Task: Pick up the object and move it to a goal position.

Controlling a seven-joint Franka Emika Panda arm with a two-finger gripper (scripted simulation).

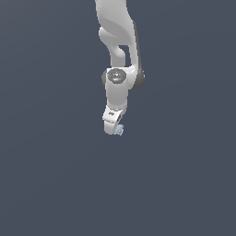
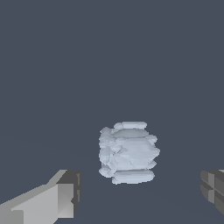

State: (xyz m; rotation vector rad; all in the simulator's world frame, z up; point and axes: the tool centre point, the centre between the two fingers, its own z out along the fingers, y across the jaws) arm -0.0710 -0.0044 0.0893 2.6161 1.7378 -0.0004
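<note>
The gripper (image 2: 140,194) has its two fingers (image 2: 61,199) spread wide apart, clamped on nothing, with open space between each pad and the object (image 2: 128,152). That pale blue-white, lumpy object lies on the flat grey floor (image 1: 55,184) between the fingers; in the exterior view it shows just beside the gripper's tip, toward that view's right.

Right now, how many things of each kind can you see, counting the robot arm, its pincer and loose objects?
Robot arm: 1
Pincer, white with dark pads, jaws apart: 1
Pale blue-white lumpy object, lying between the two fingers without touching them: 1
Total: 3
</note>
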